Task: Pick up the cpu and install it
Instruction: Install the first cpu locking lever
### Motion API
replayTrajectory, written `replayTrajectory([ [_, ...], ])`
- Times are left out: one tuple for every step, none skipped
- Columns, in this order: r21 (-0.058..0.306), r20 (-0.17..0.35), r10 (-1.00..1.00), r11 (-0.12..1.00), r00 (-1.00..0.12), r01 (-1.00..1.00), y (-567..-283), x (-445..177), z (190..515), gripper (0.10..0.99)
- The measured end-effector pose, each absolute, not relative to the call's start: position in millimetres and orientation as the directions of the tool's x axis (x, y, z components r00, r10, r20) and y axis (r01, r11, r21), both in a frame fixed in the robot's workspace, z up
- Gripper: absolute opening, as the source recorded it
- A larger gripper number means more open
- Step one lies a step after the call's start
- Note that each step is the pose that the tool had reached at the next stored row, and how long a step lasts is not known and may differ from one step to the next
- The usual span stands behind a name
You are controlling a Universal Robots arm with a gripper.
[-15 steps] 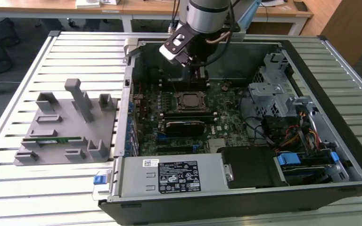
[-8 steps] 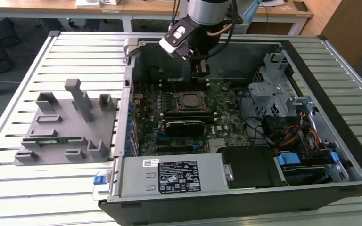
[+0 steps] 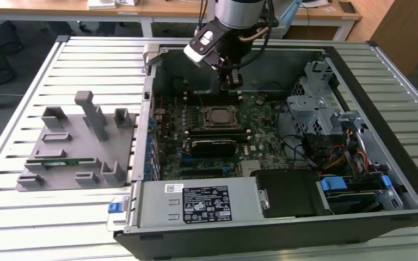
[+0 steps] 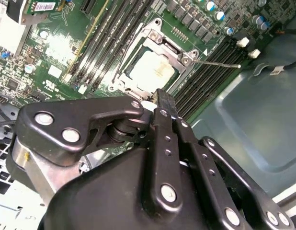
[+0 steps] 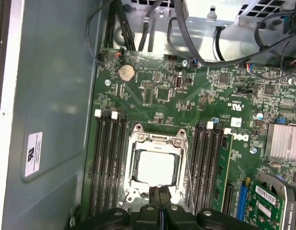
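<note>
The cpu (image 5: 155,166) lies flat inside the black-framed motherboard socket (image 5: 133,143), its silvery-white top facing up. It also shows in the second wrist view, cpu (image 4: 153,70), and in the exterior view, cpu (image 3: 216,116), at the middle of the open computer case. My gripper (image 3: 231,82) hangs above the board just beyond the socket's far side, apart from the chip. In the first wrist view the gripper (image 5: 160,197) has its two black fingers pressed together with nothing between them. One fingertip (image 4: 165,101) sits near the socket's edge in the second wrist view.
The case wall (image 3: 145,98) surrounds the board. Memory slots (image 5: 109,158) flank the socket. A power supply (image 3: 194,204) fills the near side and a drive cage (image 3: 318,109) with cables the exterior view's right. A grey fixture (image 3: 71,147) holding a green memory stick (image 3: 60,161) stands left.
</note>
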State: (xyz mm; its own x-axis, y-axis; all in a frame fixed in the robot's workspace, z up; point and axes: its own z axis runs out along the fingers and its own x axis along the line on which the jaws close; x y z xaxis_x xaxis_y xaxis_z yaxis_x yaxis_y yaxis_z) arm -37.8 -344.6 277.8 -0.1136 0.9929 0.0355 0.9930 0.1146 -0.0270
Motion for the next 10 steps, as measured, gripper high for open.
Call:
replayTrajectory([
  [-0.027, 0.035, 0.992, 0.124, -0.123, 0.992, -344.7, -38.0, 277.8, 0.106],
  [-0.027, 0.035, 0.990, 0.138, -0.137, 0.990, -344.6, -38.0, 277.7, 0.106],
  [-0.027, 0.035, 0.988, 0.155, -0.154, 0.988, -344.6, -38.0, 277.6, 0.106],
  [-0.027, 0.035, 0.985, 0.172, -0.171, 0.985, -344.6, -38.0, 277.5, 0.106],
  [-0.027, 0.035, 0.981, 0.190, -0.189, 0.981, -344.6, -38.0, 277.4, 0.106],
  [-0.027, 0.034, 0.978, 0.206, -0.205, 0.978, -344.6, -38.0, 277.3, 0.106],
  [-0.028, 0.033, 0.975, 0.220, -0.219, 0.975, -344.6, -38.0, 277.2, 0.106],
  [-0.028, 0.032, 0.972, 0.232, -0.231, 0.972, -344.7, -38.1, 277.1, 0.106],
  [-0.028, 0.032, 0.969, 0.244, -0.244, 0.969, -344.7, -38.1, 277.1, 0.106],
  [-0.028, 0.032, 0.966, 0.257, -0.256, 0.966, -344.7, -38.1, 277.0, 0.106],
])
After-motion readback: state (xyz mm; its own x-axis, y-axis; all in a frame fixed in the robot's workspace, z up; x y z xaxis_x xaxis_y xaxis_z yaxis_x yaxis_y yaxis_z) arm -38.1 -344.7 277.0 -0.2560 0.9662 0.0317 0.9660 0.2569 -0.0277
